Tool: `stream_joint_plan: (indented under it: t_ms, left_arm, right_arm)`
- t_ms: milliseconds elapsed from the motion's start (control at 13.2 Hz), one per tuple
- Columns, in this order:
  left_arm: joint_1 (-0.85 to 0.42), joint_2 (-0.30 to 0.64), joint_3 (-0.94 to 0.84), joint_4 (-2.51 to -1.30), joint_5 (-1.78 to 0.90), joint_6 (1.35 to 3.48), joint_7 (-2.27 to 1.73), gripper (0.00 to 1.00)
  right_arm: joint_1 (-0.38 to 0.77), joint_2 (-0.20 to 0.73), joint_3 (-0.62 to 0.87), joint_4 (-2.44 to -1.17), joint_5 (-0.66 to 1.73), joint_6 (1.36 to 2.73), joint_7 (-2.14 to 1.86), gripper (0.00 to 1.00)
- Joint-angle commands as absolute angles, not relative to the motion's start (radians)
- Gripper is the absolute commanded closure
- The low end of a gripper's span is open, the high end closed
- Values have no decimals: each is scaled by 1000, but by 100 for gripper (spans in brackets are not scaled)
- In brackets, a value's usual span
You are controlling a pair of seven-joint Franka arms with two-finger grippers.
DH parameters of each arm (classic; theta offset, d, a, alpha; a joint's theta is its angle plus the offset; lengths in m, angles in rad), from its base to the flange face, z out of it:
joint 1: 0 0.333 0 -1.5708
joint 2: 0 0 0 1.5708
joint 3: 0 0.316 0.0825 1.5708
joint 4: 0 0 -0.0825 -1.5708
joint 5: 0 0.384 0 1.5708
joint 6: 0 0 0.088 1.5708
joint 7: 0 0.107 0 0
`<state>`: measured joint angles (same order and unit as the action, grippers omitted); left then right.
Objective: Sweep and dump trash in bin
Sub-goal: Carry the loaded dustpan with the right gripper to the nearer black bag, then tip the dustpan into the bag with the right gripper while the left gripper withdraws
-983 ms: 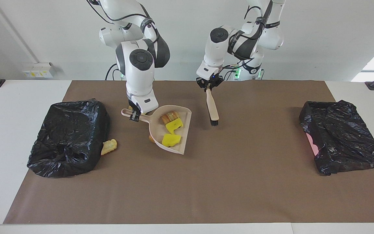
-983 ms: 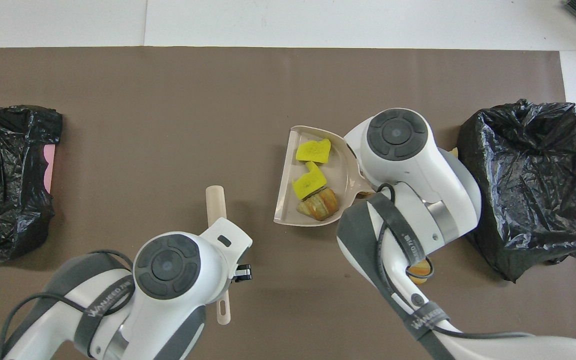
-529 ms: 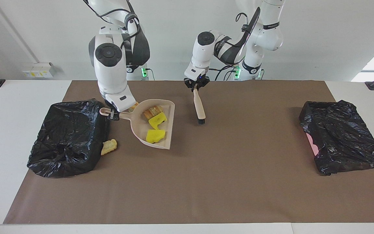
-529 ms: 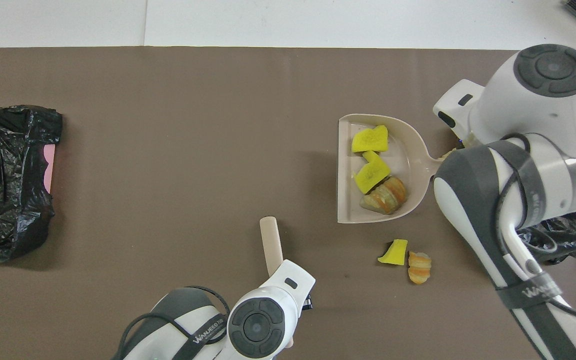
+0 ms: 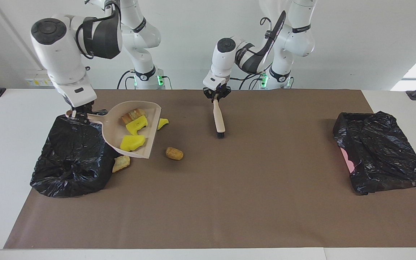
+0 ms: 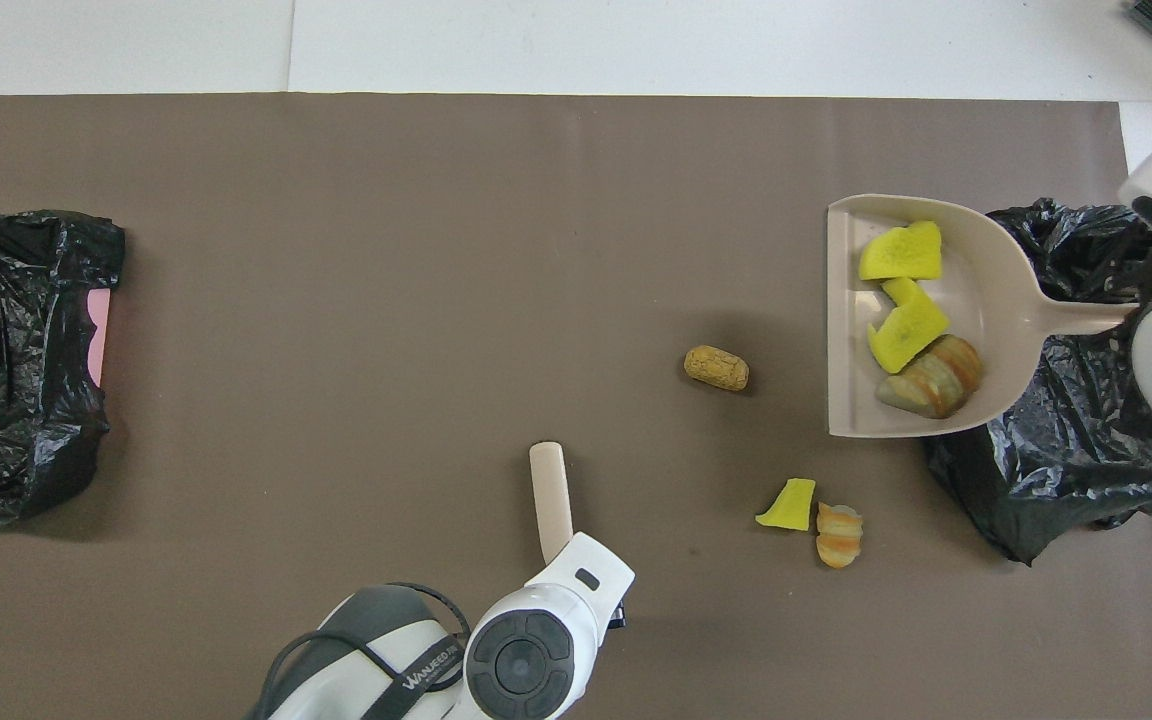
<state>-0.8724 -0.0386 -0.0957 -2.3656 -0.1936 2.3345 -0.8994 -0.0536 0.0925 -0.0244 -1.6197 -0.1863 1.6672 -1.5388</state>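
The brown mat (image 5: 229, 202) on the white desk (image 5: 5, 144) lies mostly bare between two black-bagged bins (image 5: 72, 155) (image 5: 381, 151). The right gripper's (image 5: 79, 111) fingers clamp the handle of a beige plastic dustpan (image 5: 112, 126), raised over the bin at the right arm's end; it carries two yellow foam chunks (image 5: 133, 142) and one striped bread-like piece (image 5: 132, 115). Four lumps (image 5: 174, 153) lie on the mat near that bin. The left gripper's (image 5: 216, 96) fingers clamp a beige brush (image 5: 219, 119).

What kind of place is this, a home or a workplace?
Probably a robotics lab or test bench, not a home: two white robot arms stand at a plain white table covered by a brown mat, with black-bagged bins at each end and bare walls around.
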Motion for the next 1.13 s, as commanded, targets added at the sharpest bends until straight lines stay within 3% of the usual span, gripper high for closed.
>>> stream_joint_plan:
  t_ms: [0,151,227,605,1058]
  left_arm:
    - [-890,-51,-80,-2395,-202,2370,-885,85]
    - [-881,-48,-77,-2392,-202,2368,-881,14]
    - [-874,-32,-75,-2379,-201,2362,-881,0]
    - [-705,-38,-71,-2307,-186,2301,-830,0]
    - [-430,-61,-71,-2260,-94,2198,-639,0]
  right_arm:
    - [-165,97,-15,-1606,-195,1674,-1688,100]
    - [-192,97,-15,-1609,-332,1719,-1718,100]
    - [-196,97,-14,-1611,-409,1727,-1730,100]
    - [-270,80,-17,-1672,-538,1925,-1749,100]
    - [-249,-23,-15,-1906,-857,2115,-1729,100]
